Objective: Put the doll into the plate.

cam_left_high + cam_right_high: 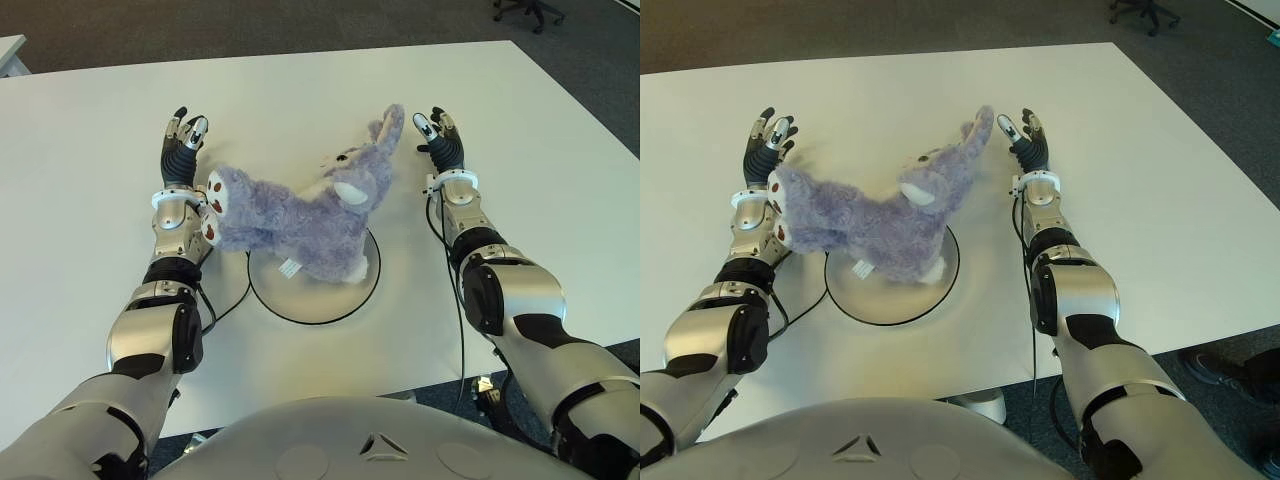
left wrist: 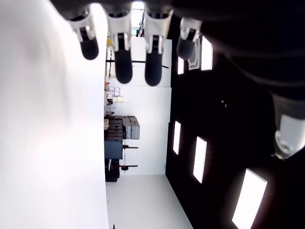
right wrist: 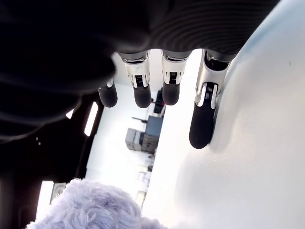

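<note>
The plate point(image 1: 300, 305) sits closest, with the doll point(image 1: 300, 215) sprawled across its far edge, legs hanging onto the counter point(image 1: 90, 140). Left robot hand point(image 1: 183, 145) and right robot hand point(image 1: 442, 140) flank it, fingers spread, empty. Looks nearly finished; nudging it inward remains.

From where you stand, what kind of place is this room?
Probably an office or lab: a big white table, grey carpet floor, an office chair on casters, and ceiling light panels seen from the left wrist.

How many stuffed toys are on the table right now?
1: a fluffy purple plush doll lying partly over the round white plate, between the open left hand and open right hand.
</note>
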`<control>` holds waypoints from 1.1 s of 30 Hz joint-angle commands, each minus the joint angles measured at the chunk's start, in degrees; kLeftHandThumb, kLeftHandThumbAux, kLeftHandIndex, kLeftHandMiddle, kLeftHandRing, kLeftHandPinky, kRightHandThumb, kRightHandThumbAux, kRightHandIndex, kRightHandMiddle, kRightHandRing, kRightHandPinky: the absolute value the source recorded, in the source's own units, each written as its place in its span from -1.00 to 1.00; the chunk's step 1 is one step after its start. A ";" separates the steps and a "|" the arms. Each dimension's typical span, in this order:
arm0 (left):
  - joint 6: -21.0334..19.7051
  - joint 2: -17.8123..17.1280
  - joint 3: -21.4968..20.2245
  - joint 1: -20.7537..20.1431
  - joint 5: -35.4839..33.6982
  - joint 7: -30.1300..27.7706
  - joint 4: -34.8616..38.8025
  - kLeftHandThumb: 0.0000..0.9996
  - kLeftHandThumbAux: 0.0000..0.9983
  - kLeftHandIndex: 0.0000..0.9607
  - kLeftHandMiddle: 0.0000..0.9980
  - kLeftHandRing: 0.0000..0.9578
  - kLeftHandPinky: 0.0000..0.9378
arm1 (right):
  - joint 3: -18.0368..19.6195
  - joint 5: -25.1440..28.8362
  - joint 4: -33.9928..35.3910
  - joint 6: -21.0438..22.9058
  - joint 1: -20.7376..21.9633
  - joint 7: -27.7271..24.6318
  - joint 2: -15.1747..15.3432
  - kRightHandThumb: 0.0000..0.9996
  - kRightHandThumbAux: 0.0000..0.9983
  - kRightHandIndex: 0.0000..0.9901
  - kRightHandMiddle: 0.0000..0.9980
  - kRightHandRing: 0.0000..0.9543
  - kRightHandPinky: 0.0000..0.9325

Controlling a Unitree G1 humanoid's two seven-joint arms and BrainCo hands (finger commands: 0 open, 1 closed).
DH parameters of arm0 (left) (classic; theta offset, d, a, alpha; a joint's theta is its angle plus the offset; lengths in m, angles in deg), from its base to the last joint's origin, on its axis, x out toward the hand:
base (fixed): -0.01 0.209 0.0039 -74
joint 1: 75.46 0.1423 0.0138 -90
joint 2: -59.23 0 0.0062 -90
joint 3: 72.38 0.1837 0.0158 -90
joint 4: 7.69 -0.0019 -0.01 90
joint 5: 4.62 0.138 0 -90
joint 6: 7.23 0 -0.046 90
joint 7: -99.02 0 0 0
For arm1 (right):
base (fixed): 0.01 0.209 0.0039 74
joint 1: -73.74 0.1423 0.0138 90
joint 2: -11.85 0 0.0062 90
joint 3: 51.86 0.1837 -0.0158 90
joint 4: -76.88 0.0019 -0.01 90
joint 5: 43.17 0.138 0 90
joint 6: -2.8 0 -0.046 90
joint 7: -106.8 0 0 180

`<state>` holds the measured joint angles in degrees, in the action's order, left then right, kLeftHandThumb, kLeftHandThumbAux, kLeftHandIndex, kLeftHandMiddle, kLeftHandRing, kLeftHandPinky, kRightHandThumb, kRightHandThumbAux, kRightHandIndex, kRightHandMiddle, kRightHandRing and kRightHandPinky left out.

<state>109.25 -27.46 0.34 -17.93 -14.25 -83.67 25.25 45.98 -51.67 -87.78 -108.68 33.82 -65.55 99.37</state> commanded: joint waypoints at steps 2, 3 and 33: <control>-1.19 1.19 -0.10 3.86 -0.31 -0.53 -2.43 -1.00 -0.09 -0.86 -0.60 -0.65 -0.88 | -0.13 0.00 -1.91 1.70 -3.07 0.71 -0.85 -1.00 -0.24 -1.00 -1.00 -1.00 -1.00; -1.20 1.19 -0.13 3.84 -0.34 -0.51 -2.43 -1.00 -0.08 -0.85 -0.59 -0.64 -0.88 | -0.17 -0.05 -1.91 1.67 -3.10 0.78 -0.85 -1.00 -0.24 -1.00 -1.00 -1.00 -1.00; -1.56 1.27 0.00 3.77 -0.15 -0.17 -2.74 -1.00 -0.06 -0.82 -0.62 -0.66 -0.89 | 0.40 0.38 -2.42 2.65 -4.30 -0.28 -1.03 -1.00 -0.25 -1.00 -1.00 -1.00 -1.00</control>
<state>109.17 -27.42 0.41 -17.93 -14.26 -83.68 25.23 46.03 -51.86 -87.86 -109.23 33.17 -65.24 99.26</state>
